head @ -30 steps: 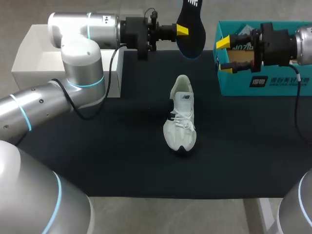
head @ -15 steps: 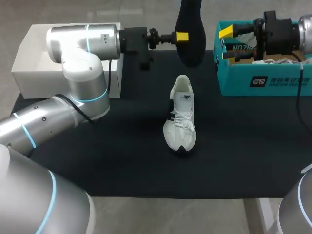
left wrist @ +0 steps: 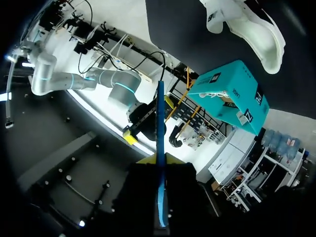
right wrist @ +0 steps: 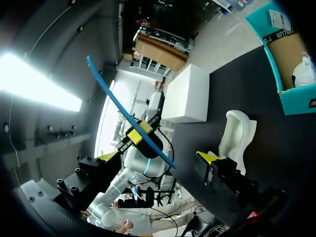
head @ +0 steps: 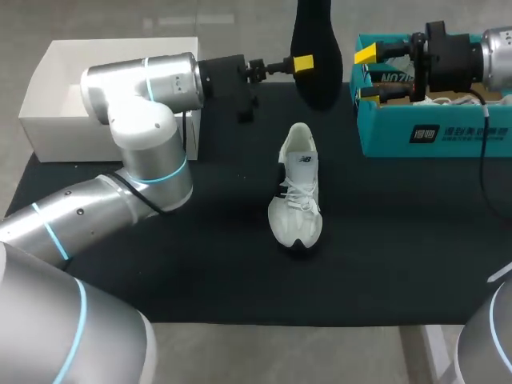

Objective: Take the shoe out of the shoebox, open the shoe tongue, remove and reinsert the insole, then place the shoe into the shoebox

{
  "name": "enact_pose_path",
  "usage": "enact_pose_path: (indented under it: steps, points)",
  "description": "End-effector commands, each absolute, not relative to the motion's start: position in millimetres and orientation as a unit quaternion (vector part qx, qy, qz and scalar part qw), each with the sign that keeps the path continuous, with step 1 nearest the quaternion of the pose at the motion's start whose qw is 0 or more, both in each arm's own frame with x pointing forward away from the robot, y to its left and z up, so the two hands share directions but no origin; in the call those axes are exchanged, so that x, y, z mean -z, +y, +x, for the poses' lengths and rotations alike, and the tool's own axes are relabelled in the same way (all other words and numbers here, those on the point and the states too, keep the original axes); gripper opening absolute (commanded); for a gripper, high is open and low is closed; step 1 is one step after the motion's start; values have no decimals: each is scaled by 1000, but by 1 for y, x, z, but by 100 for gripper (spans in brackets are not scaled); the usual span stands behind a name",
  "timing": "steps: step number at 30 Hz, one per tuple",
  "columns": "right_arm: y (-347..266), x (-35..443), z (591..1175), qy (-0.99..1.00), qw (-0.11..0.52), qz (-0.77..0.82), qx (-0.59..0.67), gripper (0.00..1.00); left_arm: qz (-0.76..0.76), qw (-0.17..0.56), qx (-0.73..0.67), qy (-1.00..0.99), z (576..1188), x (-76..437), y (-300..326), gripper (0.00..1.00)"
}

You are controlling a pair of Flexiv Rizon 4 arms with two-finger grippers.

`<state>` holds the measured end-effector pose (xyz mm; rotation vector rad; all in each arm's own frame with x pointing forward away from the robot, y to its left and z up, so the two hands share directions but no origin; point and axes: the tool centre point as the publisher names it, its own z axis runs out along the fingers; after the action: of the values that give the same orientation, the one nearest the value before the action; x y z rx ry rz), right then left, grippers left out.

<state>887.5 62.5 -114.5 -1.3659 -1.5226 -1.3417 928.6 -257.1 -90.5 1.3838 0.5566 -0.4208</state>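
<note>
Insole (head: pixel 320 44) pinched in left jaws, right jaws spread wide, gripping nothing, at teal shoebox (head: pixel 432 136) edge

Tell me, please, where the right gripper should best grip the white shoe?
Probably the heel collar, coming down from above. The shoe stands upright on its sole, heel pointing away from the robot, and its mouth opens upward. One finger of the right gripper could therefore slip inside the rim and one outside.
</note>
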Motion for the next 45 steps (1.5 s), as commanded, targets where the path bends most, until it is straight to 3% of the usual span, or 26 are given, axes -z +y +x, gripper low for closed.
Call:
enact_pose_path:
  steps: [1, 16, 20, 25, 45]
  points:
    - [59, 115, 879, -582, 337, -530, 517, 100, 659, 676, 201, 261, 929, 78, -251, 0]
    - [62, 118, 873, -589, 337, -532, 507, 100, 649, 685, 200, 263, 930, 76, -250, 0]
    - [62, 112, 874, -591, 334, -528, 510, 100, 626, 598, 327, 378, 926, 71, -249, 0]
    - [60, 105, 881, -595, 313, -522, 525, 100, 564, 560, 427, 432, 917, 63, -247, 0]
    - [61, 96, 883, -597, 306, -517, 531, 100, 597, 546, 405, 425, 908, 75, -249, 0]
